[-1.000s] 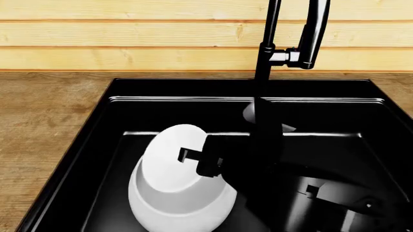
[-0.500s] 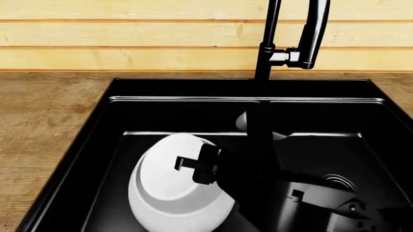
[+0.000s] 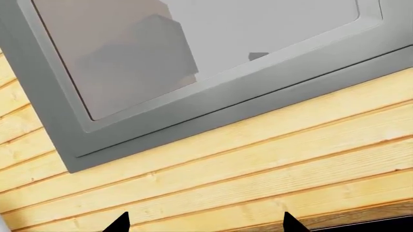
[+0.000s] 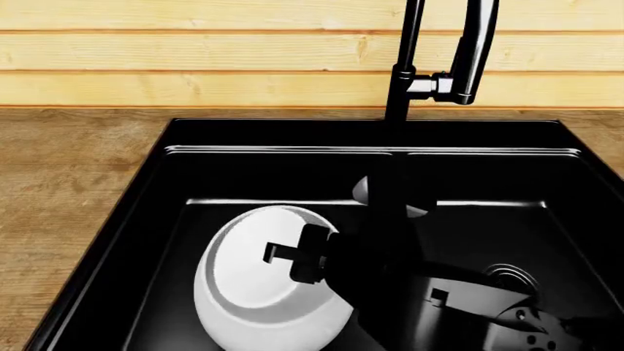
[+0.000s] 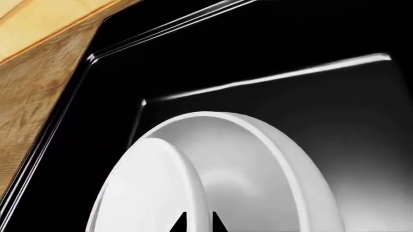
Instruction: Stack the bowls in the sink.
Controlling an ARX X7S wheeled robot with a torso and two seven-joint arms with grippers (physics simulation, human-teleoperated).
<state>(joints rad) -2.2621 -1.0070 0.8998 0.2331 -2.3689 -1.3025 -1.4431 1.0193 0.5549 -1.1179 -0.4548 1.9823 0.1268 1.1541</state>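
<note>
At the near left of the head view, around seven o'clock in the glossy black double-basin sink (image 4: 154, 183), the large, deep white bowl (image 4: 256, 323) is seen resting on the left basin floor. The smaller white bowl (image 4: 244, 252) is held tilted inside it, its rim leaning towards twelve o'clock. The right gripper (image 4: 280, 254) is closed on that rim; in the right wrist view its fingers (image 5: 185, 223) are shown almost together, with the white edge pinched between them. The left gripper (image 3: 205, 223) is pointed at the pale wooden plank wall (image 3: 258, 164) and a grey-framed window (image 3: 193, 106), its fingers spread wide and nothing held.

The nesting step is judged nearly finished. Next, the small bowl should be levelled and lowered until it is seated, then released and the arm lifted clear without dragging the rim.

Compared with a second ago, the small bowl has been brought lower and flatter, and the round ringed drain (image 4: 511, 278) at four o'clock has been uncovered. Farther back, the tall black faucet (image 4: 402, 88) is unchanged at twelve o'clock.
</note>
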